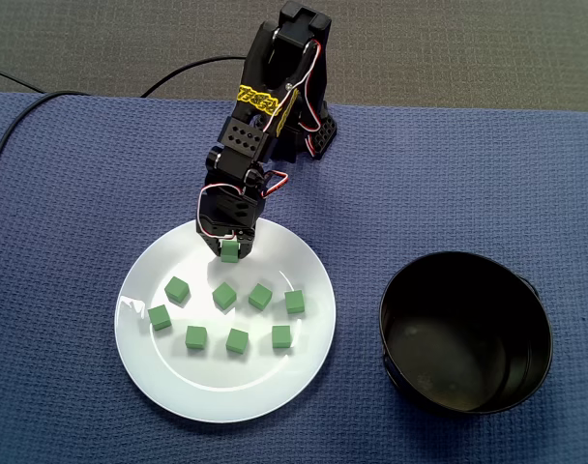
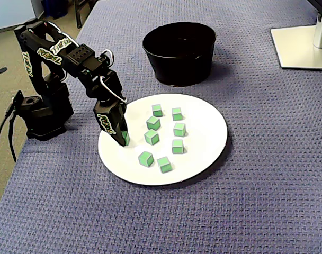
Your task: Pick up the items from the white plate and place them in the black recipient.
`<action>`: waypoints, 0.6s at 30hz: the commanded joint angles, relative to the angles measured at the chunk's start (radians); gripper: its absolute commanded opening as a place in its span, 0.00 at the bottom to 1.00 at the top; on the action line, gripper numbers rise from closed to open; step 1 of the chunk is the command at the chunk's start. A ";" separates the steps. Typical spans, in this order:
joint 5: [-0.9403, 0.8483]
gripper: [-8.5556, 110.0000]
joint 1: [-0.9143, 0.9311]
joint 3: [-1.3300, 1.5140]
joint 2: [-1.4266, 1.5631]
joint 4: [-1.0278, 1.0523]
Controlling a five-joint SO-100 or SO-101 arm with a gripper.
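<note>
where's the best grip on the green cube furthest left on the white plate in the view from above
Grip the leftmost small green cube on two opposite side faces, coming straight down. It sits flat on the round white plate and looks slightly turned, so twist the jaws to match. Its neighbouring cubes stand clear. The black gripper is now shut on another green cube.

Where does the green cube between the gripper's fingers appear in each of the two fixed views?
A fixed view: green cube in the gripper, at the white plate's top edge.
A fixed view: same cube, mostly hidden behind the fingers, at the plate's left edge.
Shared landmark: black pot, right of the plate in one view, behind it in the other.
</note>
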 commanded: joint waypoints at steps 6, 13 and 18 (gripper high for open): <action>0.606 0.07 -0.109 -0.344 0.322 0.445; 1.316 0.07 -0.413 -0.607 0.693 0.548; 1.674 0.07 -0.627 -0.879 0.614 0.439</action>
